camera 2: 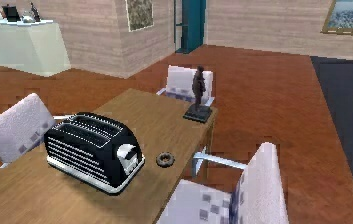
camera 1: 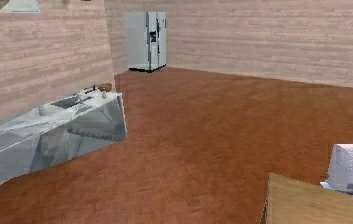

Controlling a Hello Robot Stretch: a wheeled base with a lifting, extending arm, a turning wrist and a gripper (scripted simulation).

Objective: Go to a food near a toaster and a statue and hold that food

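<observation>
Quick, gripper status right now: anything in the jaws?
Gripper: cannot be told from these pictures.
The toaster and the statue stand on the table in the arm side view.

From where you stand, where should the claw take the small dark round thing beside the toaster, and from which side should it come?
Probably from above, across its outer rim: the small dark round thing lies flat and low on the table, with no handle. The toaster stands close at its left in the arm side view, so approach over its free right side.
</observation>
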